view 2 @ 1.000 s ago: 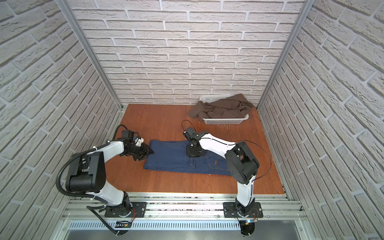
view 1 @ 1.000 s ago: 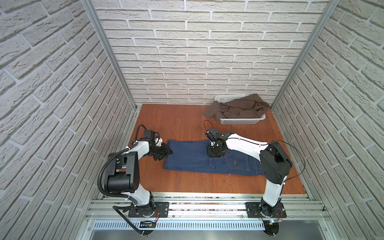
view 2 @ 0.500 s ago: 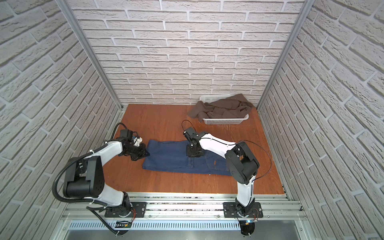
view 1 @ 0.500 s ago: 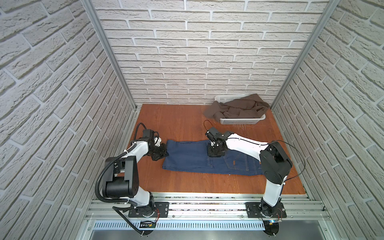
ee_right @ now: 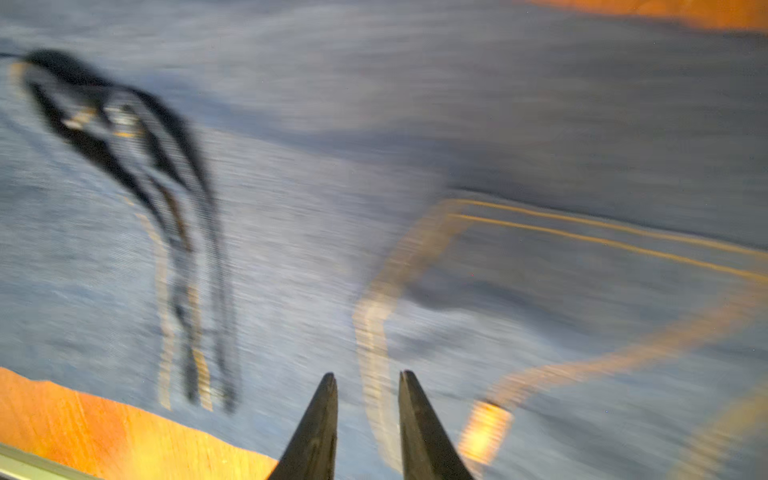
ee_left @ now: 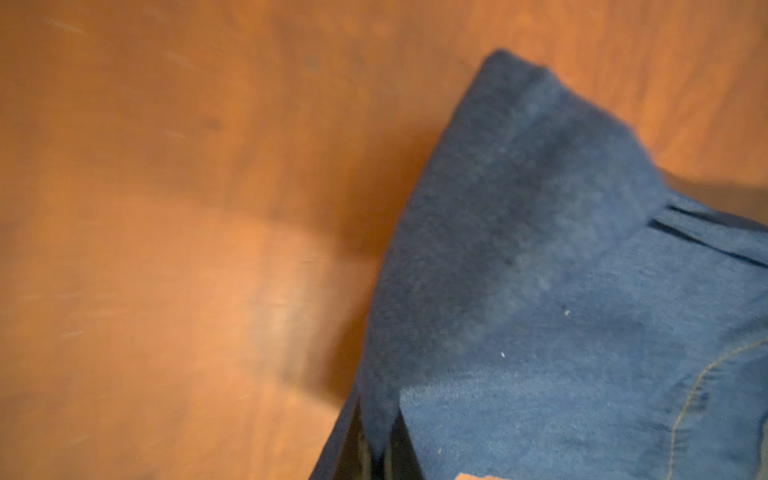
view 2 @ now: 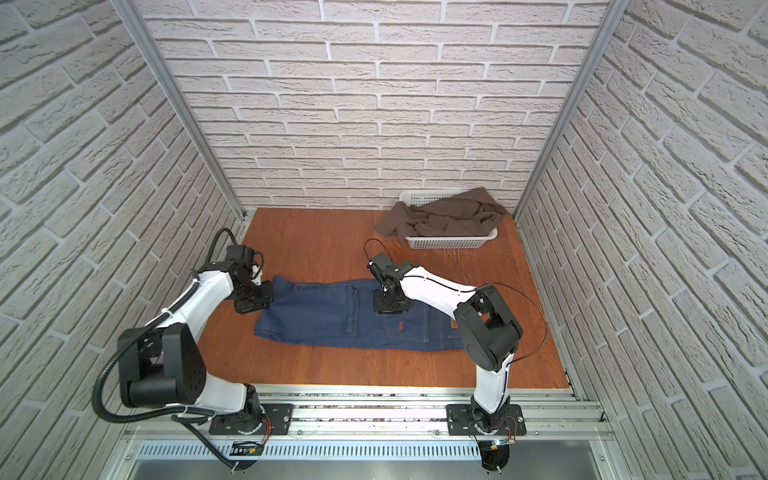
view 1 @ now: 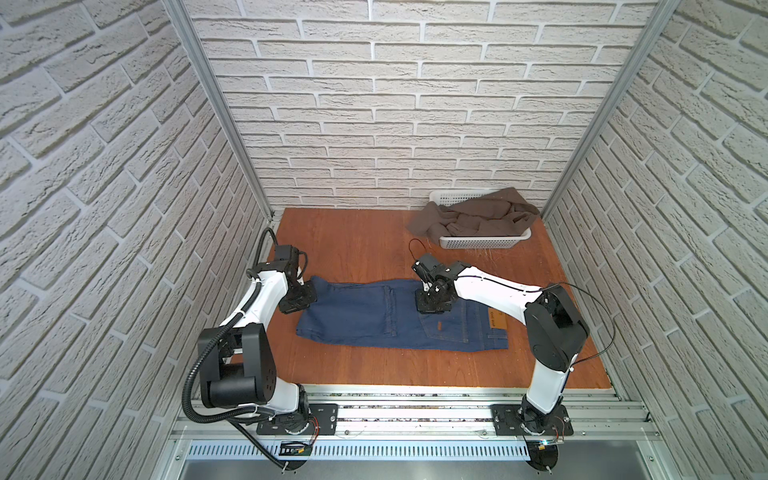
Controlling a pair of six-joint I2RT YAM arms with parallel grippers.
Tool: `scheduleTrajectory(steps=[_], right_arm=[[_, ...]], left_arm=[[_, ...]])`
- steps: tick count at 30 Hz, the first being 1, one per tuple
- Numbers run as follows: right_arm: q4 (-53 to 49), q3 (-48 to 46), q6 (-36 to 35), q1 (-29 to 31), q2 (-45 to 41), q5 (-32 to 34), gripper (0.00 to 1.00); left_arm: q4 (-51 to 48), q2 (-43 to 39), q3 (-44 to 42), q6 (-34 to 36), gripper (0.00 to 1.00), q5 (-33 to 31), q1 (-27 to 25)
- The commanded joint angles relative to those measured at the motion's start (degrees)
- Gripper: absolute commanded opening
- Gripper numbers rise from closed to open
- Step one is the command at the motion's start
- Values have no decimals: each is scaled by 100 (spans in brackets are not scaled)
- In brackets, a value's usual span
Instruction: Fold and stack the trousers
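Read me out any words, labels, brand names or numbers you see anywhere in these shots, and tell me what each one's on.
No text is legible anywhere.
Tan leather patch on the waistband of the trousers: dark marks, too small to read in both top views.
Small orange tab on the back pocket: too small in both top views, blurred in the right wrist view.
White basket and brown cloth: no lettering seen.

Both top views look steeply down from the front, sharing the whole surface; wrist views hug the trousers.
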Motion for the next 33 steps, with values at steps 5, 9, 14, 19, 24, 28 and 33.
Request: scheduleTrajectory(steps=[5, 9, 14, 19, 24, 28, 33], right_arm=[[-189, 30, -169, -280, -468, 178, 29], [-171, -170, -339, -615, -677, 132, 30], [66, -648, -684, -1106, -1009, -254, 32], [420, -1167, -836, -1401, -1319, -508, 35], [582, -1361, -895, -1469, -1321, -625, 35], [602, -1461, -750, -1518, -1267, -606, 35], [751, -1674, -579, -1600, -1116, -724, 32]], left_arm=[[-848, -267, 704, 603, 0, -1567, 688], [-940, -310, 904, 787, 0, -1702, 1071], [-1033, -442, 1099, 945, 0, -1578, 1272], [-823, -863, 850, 911, 0, -697, 1144], [-774, -1168, 773, 682, 0, 41, 716], [-722, -1544, 689, 426, 0, 698, 480], [-530, -1998, 462, -83, 0, 1181, -13]])
